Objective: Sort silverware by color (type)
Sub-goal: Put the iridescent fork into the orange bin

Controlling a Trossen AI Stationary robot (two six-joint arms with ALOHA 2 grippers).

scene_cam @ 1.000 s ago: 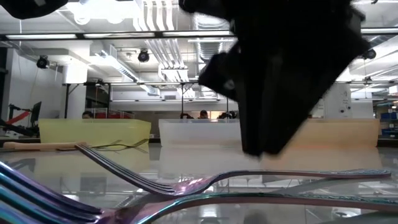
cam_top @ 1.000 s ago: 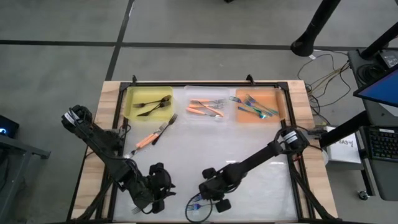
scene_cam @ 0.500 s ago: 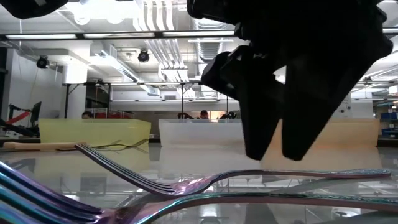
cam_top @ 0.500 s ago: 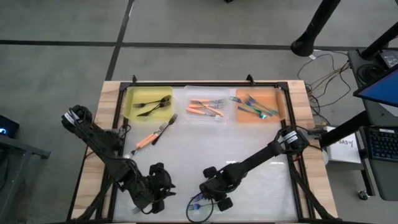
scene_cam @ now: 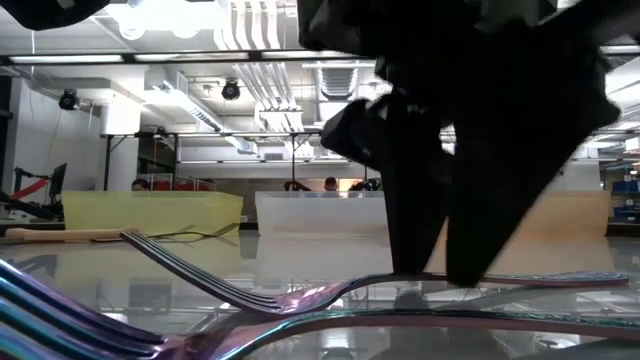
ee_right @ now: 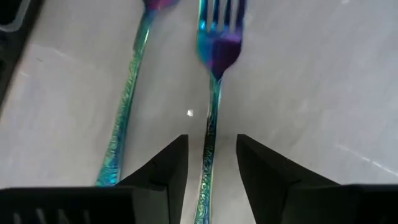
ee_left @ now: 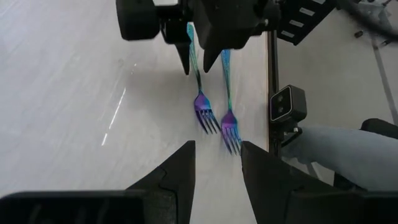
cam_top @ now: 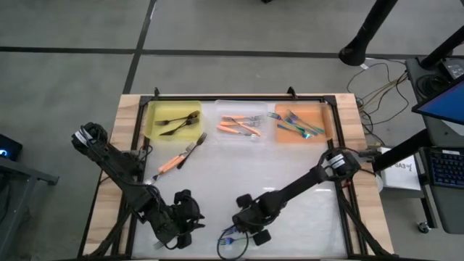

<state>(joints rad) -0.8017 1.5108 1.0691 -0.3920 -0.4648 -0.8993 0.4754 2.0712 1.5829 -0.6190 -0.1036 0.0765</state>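
The right hand (ee_right: 208,163) hangs low over two iridescent teal-and-purple metal forks (ee_left: 201,93) lying side by side at the near edge of the white tabletop (cam_top: 290,174). Its fingers are part open, straddling one fork's handle (ee_right: 209,137), nothing gripped yet. Closing squarely on that slim handle looks next. The left hand (ee_left: 217,163) waits nearby, part open, empty.

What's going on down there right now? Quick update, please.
Right gripper open, straddling one teal fork. Left gripper open, waiting nearby. Second teal fork alongside, nothing blocking.
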